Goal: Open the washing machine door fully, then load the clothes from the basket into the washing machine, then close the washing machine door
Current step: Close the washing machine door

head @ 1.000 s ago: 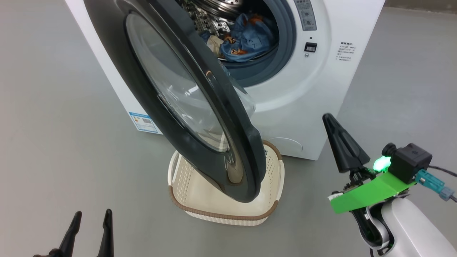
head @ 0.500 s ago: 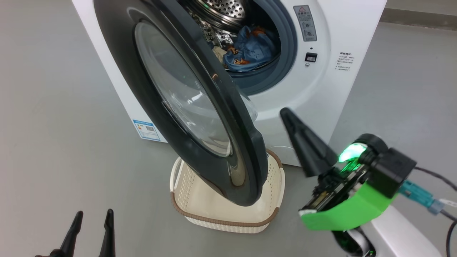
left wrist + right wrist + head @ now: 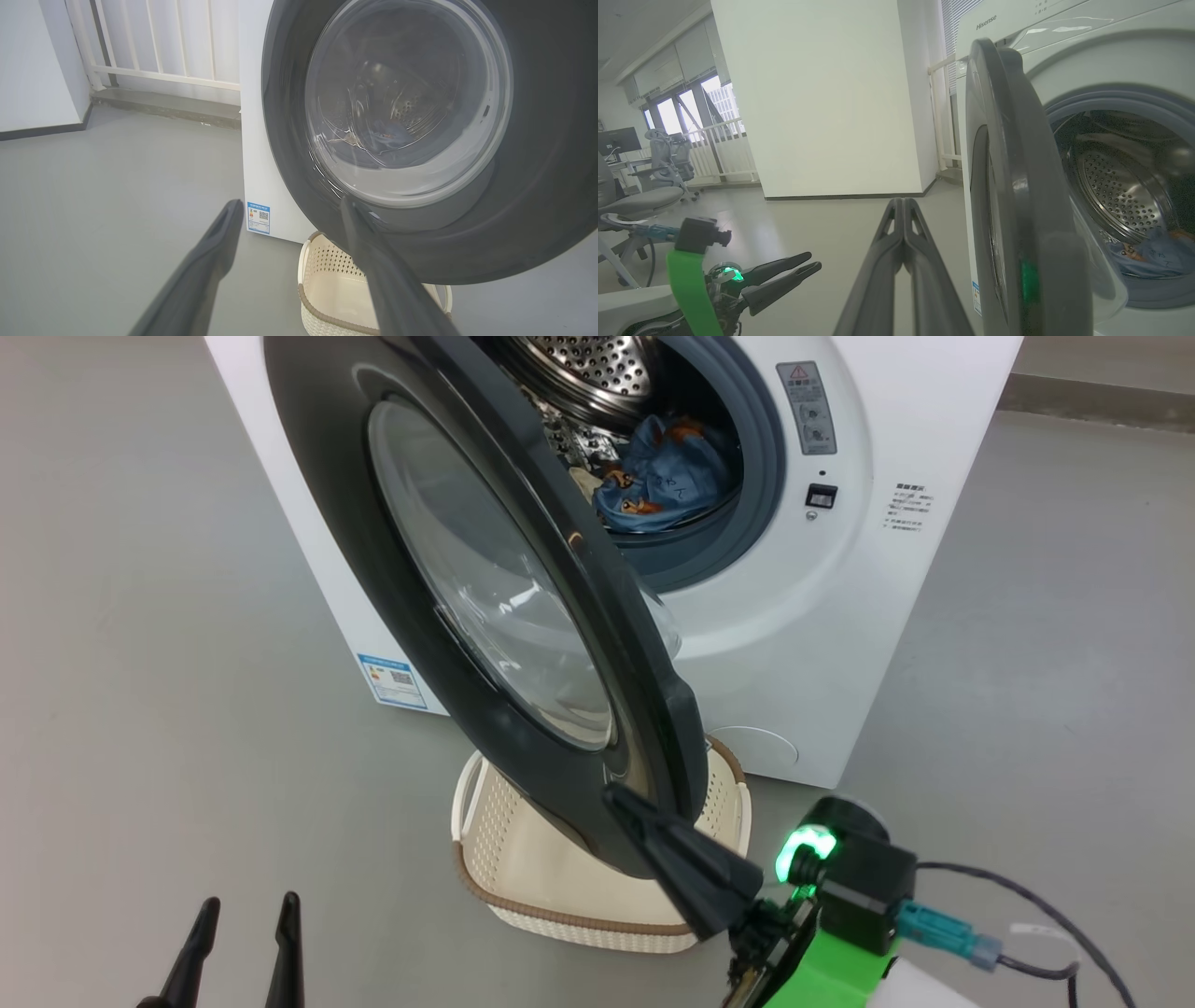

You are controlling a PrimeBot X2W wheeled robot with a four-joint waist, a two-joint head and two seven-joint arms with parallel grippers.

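My right pincer (image 3: 627,803) was pressed together with nothing in it, low and right of centre in the head view. Its tip lay over the lower black rim of the washing machine door (image 3: 495,588); I could not tell whether it touched. In my right wrist view the closed fingers (image 3: 882,266) rose just left of the door's edge.

My left pincer (image 3: 250,905) was spread and held nothing, at the lower left corner over the grey floor (image 3: 140,663).

The door stood swung out from the washing machine (image 3: 840,644), filling the upper middle of the frame. The clothes (image 3: 667,471) lay inside the drum at the upper centre-right. The basket (image 3: 560,919) sat on the floor below centre, just in front of the machine, partly hidden behind the door's lower rim.
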